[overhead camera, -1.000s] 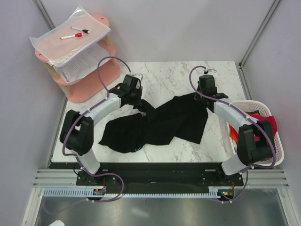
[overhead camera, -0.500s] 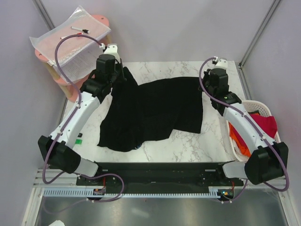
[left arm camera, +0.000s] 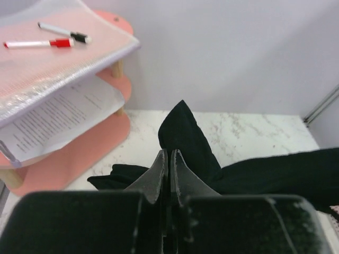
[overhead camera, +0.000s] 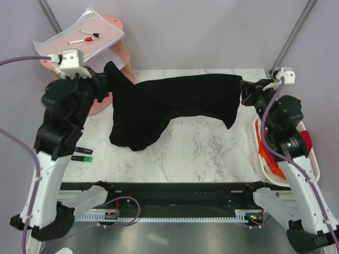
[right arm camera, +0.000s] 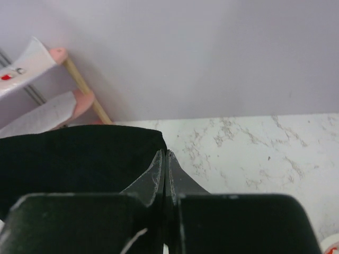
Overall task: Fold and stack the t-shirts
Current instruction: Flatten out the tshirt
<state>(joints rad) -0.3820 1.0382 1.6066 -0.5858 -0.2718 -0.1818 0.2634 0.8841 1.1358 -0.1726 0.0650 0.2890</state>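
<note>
The large black t-shirt (overhead camera: 169, 106) hangs stretched in the air between my two grippers above the marble table (overhead camera: 201, 148). My left gripper (overhead camera: 108, 84) is shut on its left end; in the left wrist view the jaws (left arm camera: 169, 156) pinch black cloth (left arm camera: 185, 137). My right gripper (overhead camera: 244, 92) is shut on its right corner; in the right wrist view the jaws (right arm camera: 164, 156) pinch the black cloth (right arm camera: 79, 159) at its edge. The shirt's lower left part sags down to the table. Red and orange shirts (overhead camera: 267, 153) lie in the white basket (overhead camera: 312, 159) at the right.
A pink shelf rack (overhead camera: 106, 32) with papers and two markers stands at the back left; it also shows in the left wrist view (left arm camera: 58, 106). A small green and black object (overhead camera: 82, 155) lies near the table's left edge. Grey walls close the back.
Both arms have risen and spread apart, lifting the black shirt off the table and stretching it between them. The left gripper moved up and left, the right one up and right.
</note>
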